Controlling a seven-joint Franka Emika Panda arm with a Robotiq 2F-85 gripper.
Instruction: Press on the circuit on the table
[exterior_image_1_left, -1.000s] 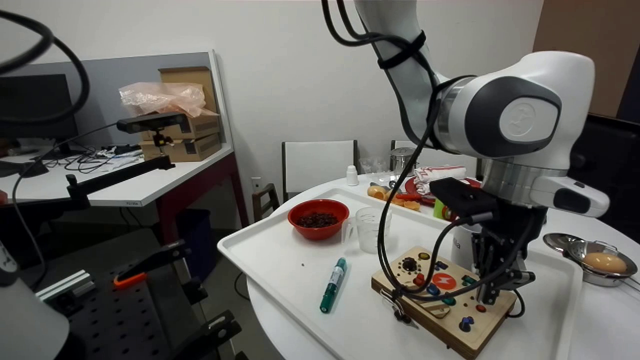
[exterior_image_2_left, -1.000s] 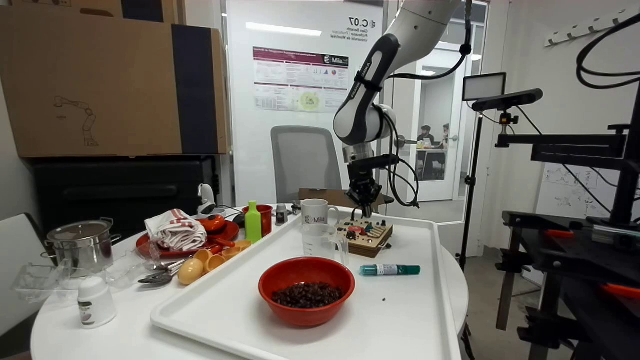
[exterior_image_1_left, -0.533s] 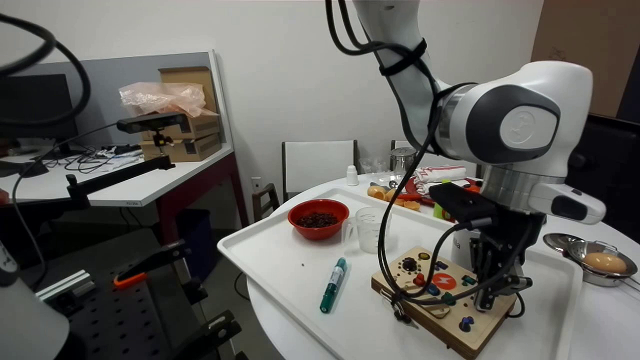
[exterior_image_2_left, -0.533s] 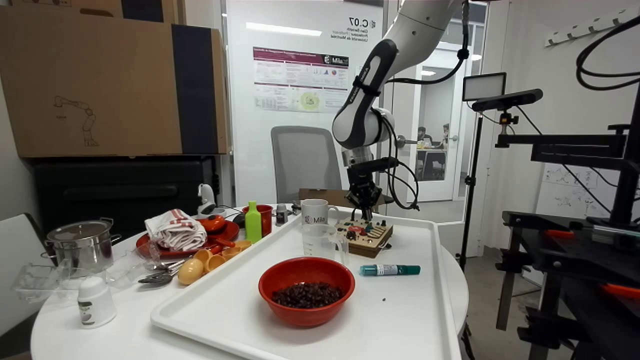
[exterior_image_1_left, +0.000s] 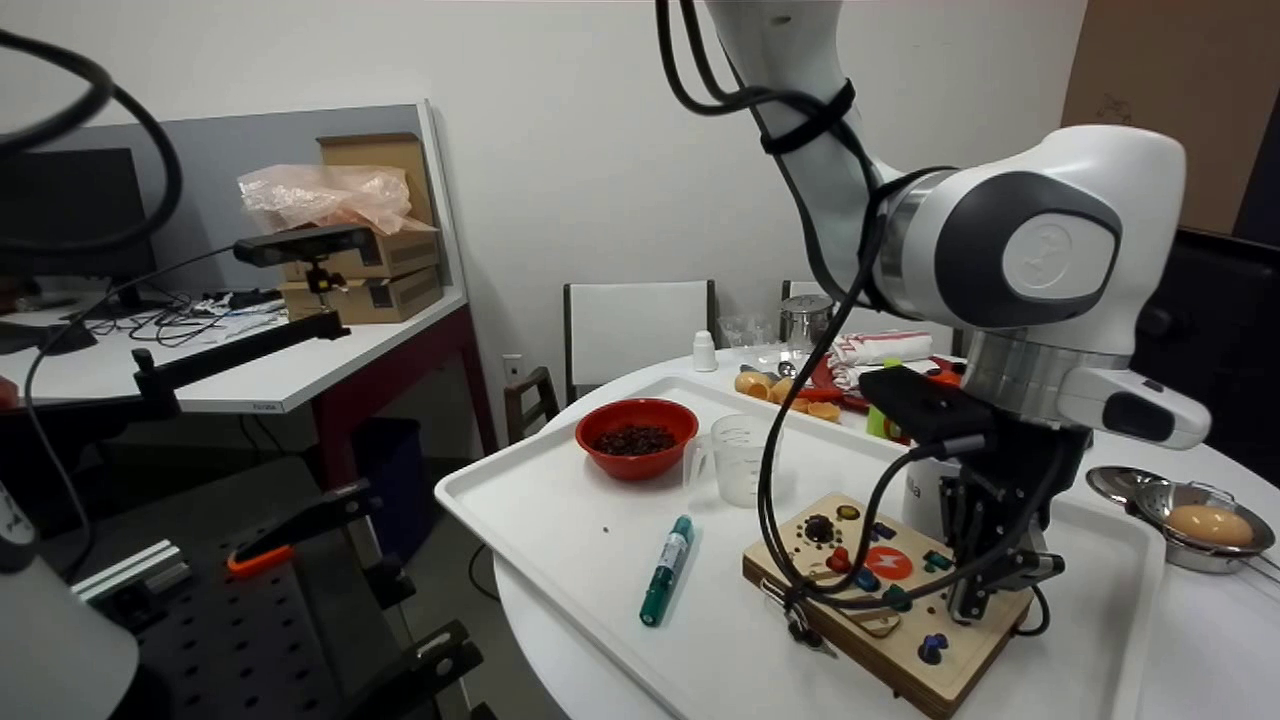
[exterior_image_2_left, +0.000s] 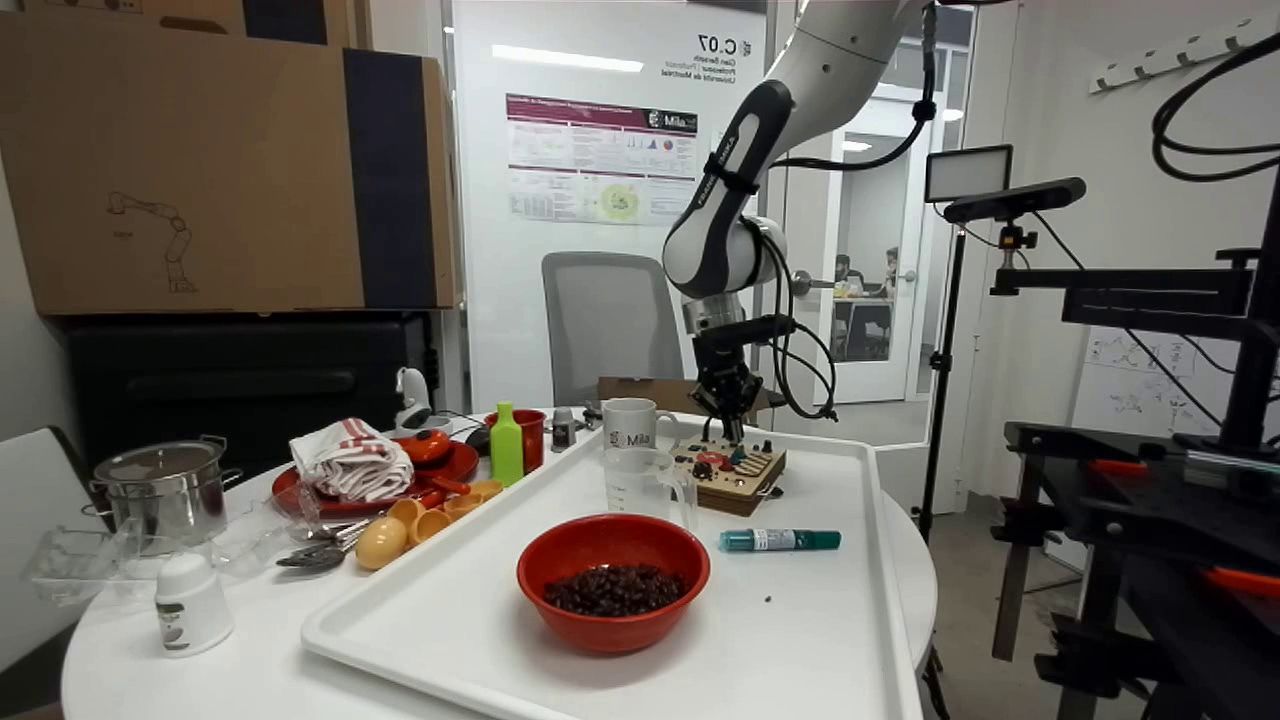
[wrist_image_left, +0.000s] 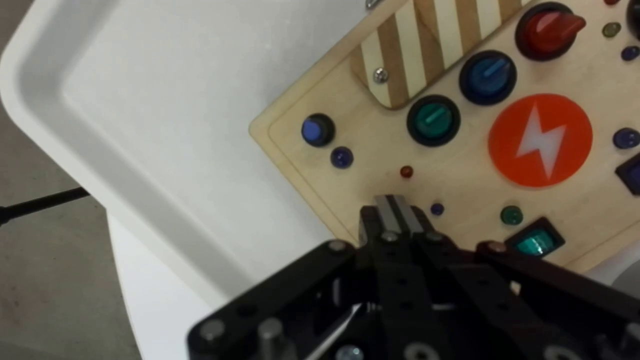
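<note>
Your white tabletop (exterior_image_2_left: 450, 600), with its raised rim and rounded corners, spreads beneath and around the circuit (wrist_image_left: 472, 155). Your arm (exterior_image_1_left: 1040, 240) reaches down over the circuit in both exterior views. The circuit, a light-wood board, lies flat on the tabletop with its controls facing up. You have the hand (wrist_image_left: 398, 200) over the circuit near one edge, narrow, its two tips side by side and pointing down; whether they touch the wood, I cannot tell. Well apart from the circuit you see the red bowl (exterior_image_2_left: 613, 635) of small dark pieces (exterior_image_2_left: 615, 592). The clear measuring cup (exterior_image_2_left: 640, 488) stands near the circuit, and the white mug (exterior_image_2_left: 628, 420) just beside the circuit. The green marker (exterior_image_2_left: 780, 540) lies near the circuit too. On the circuit's face you can pick out an orange disc (wrist_image_left: 540, 140), a blue knob (wrist_image_left: 487, 78), a green knob (wrist_image_left: 433, 121) and a small red stud (wrist_image_left: 406, 172)
</note>
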